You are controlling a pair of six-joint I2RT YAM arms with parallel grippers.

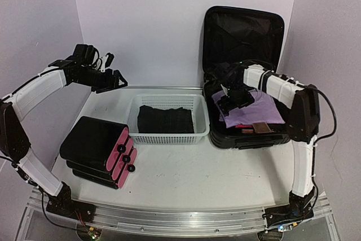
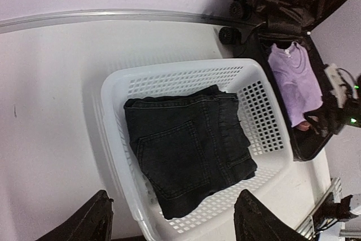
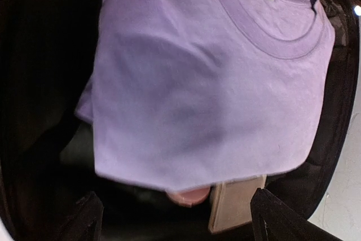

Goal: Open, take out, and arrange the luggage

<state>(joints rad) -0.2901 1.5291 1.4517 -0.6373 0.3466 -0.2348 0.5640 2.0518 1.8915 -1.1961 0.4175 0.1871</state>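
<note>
At the table's left end lies a small black case (image 1: 93,142) with a pink side. Raised behind it, the left gripper (image 2: 174,207) looks down on a white basket (image 1: 169,137), its jaws spread wide and holding nothing. Folded black jeans (image 2: 189,150) lie in the basket. Just right of the basket, the luggage (image 1: 242,32) sits open with its lid upright and a purple shirt (image 3: 197,83) inside. The right gripper (image 3: 176,196) hangs over the shirt, jaws wide and empty.
</note>
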